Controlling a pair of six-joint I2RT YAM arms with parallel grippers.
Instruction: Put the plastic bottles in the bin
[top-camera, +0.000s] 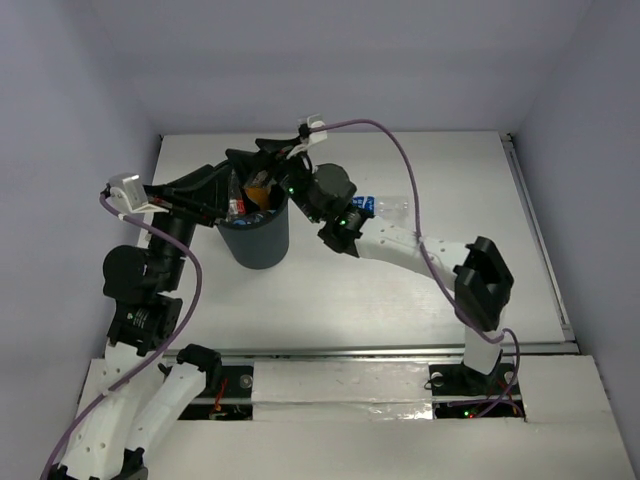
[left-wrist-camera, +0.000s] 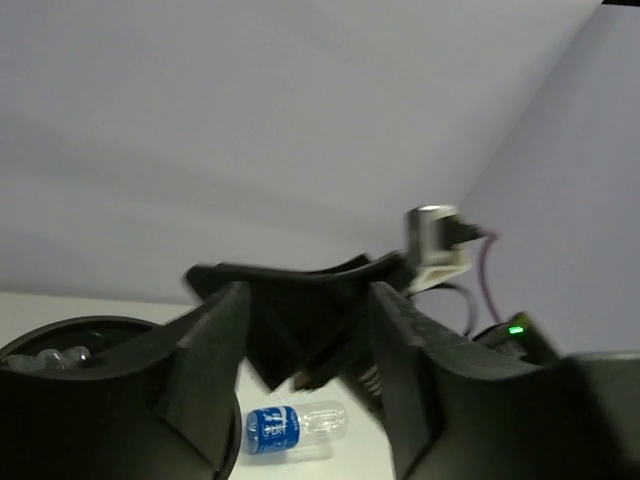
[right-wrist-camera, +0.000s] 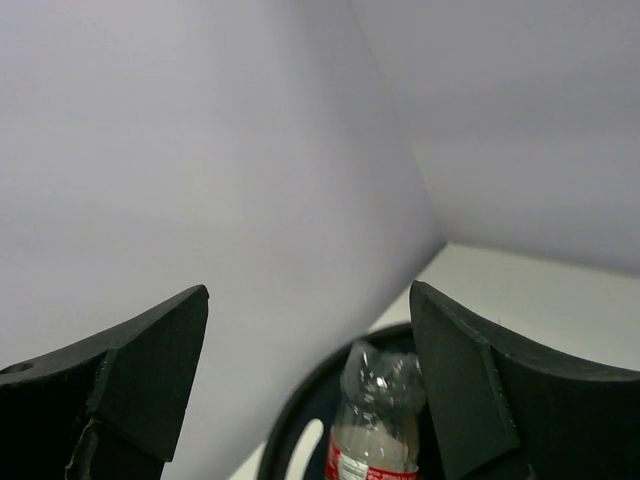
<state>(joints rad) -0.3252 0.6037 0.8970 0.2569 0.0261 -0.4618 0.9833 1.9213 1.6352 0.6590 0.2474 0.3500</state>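
Note:
The dark bin (top-camera: 262, 243) stands left of the table's middle. In it show the orange bottle (top-camera: 259, 194) and the clear bottle with the red label (top-camera: 237, 203), which also shows in the right wrist view (right-wrist-camera: 375, 430). A clear bottle with a blue label (top-camera: 383, 207) lies on the table right of the bin, and shows in the left wrist view (left-wrist-camera: 296, 427). My left gripper (top-camera: 232, 188) is open and empty over the bin's left rim (left-wrist-camera: 305, 300). My right gripper (top-camera: 250, 160) is open and empty over the bin's far rim (right-wrist-camera: 305, 300). The fourth bottle is not clearly seen.
The right arm's forearm (top-camera: 395, 245) crosses the table next to the lying bottle. Grey walls close the table on the far, left and right sides. The bin's rim (left-wrist-camera: 70, 335) is close under the left fingers (left-wrist-camera: 210, 370).

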